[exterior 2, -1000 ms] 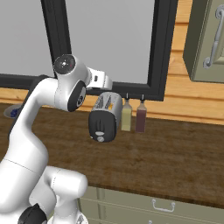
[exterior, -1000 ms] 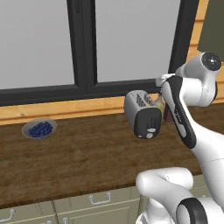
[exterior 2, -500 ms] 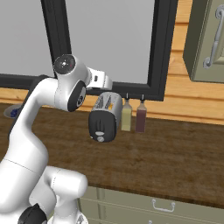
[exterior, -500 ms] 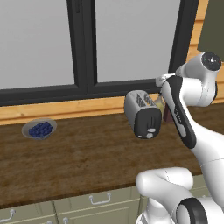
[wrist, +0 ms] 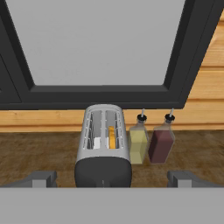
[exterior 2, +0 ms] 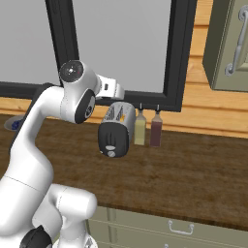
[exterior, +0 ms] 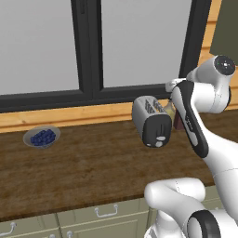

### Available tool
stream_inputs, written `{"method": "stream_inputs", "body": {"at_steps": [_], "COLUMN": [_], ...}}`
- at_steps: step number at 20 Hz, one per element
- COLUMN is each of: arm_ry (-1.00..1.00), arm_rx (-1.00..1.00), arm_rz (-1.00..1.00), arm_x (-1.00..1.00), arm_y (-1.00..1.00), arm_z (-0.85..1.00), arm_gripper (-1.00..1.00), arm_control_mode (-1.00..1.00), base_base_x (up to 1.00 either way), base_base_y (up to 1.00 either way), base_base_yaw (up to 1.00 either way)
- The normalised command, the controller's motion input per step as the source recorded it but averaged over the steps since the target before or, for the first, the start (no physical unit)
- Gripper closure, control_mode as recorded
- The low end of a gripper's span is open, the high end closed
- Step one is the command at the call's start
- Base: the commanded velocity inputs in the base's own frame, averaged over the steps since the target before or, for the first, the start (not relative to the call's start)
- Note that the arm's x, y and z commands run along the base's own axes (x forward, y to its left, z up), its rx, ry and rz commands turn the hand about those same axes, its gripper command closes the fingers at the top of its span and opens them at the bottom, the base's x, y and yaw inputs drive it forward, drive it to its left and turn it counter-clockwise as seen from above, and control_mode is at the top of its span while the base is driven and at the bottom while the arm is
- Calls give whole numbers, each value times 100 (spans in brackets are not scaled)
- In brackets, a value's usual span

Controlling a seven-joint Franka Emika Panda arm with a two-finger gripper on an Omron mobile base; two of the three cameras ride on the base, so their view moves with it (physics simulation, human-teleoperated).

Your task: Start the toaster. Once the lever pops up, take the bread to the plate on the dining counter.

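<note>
The toaster (wrist: 103,148) stands on the wooden bench (exterior: 93,167) under the window, bread (wrist: 112,137) seated in its right slot. The pincer (wrist: 111,179), jaws apart, hangs above its black end; the lever should be pressed straight down, clear of the bottles (wrist: 150,142).

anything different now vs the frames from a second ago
Nothing visibly changed. The arm holds the same pose beside the toaster, and the gripper stays wide open with nothing between its fingers. The bread still sits down in a slot, and the two bottles and the bowl of blueberries are where they were.
</note>
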Motion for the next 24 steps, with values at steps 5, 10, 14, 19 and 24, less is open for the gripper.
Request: {"method": "stream_inputs", "body": {"at_steps": [5, 10, 14, 19, 24], "arm_ry": [0, 0, 0, 0, 0], "arm_rx": [0, 0, 0, 0, 0], "arm_rz": [0, 0, 0, 0, 0], "arm_x": [0, 0, 0, 0, 0], "arm_y": [0, 0, 0, 0, 0], "arm_z": [0, 0, 0, 0, 0], "arm_gripper": [-100, -100, -100, -100, -100], "arm_control_mode": [-100, -100, -100, -100, -100], "base_base_x": [0, 0, 0, 0, 0], "base_base_y": [0, 0, 0, 0, 0], "base_base_yaw": [0, 0, 0, 0, 0]}}
